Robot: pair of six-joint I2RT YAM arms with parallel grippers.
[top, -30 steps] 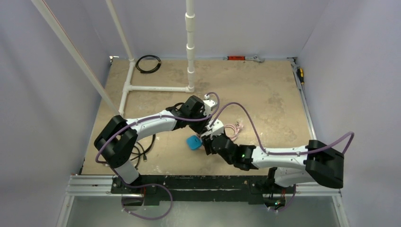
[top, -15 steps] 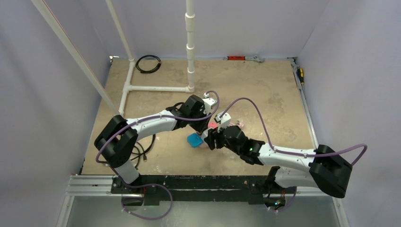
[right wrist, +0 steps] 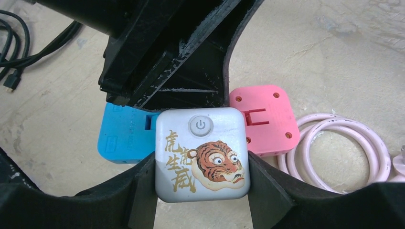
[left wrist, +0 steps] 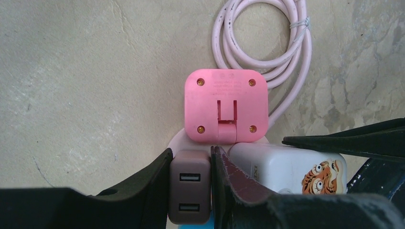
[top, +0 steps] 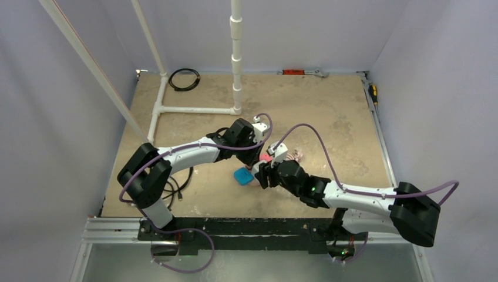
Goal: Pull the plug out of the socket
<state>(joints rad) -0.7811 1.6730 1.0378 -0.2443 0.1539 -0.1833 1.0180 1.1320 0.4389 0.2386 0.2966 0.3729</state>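
Top cam is showing both arms meeting mid-table [top: 329,111], but the wrists are hiding most of the cluster btwn them. Only the blue block [top: 242,175], a bit of the pink square plug [top: 265,157] and the pink cord [top: 292,155] are peeking out.

L wrist cam is giving what top can't. The left gripper [left wrist: 191,157] is clamping its fingers on both sides of a brown USB adapter [left wrist: 189,191]. The pale-pink socket [left wrist: 177,142] is showing as a thin sliver under the pink square plug, w/ a white tiger adapter [left wrist: 286,169] sitting just right of the brown one.

R wrist cam is showing the right gripper [right wrist: 200,167] squeezing the white tiger adapter side to side. The blue block is sitting just beside its left, the pink square plug at its right. Can't tell the socket there.

Room: bare table is lying open to the right of the cluster and toward the far edge. A PVC pipe frame [top: 236,59] is standing back-left, a black cable coil [top: 184,79] is lying near the far-left corner, and walls are closing in on three sides.
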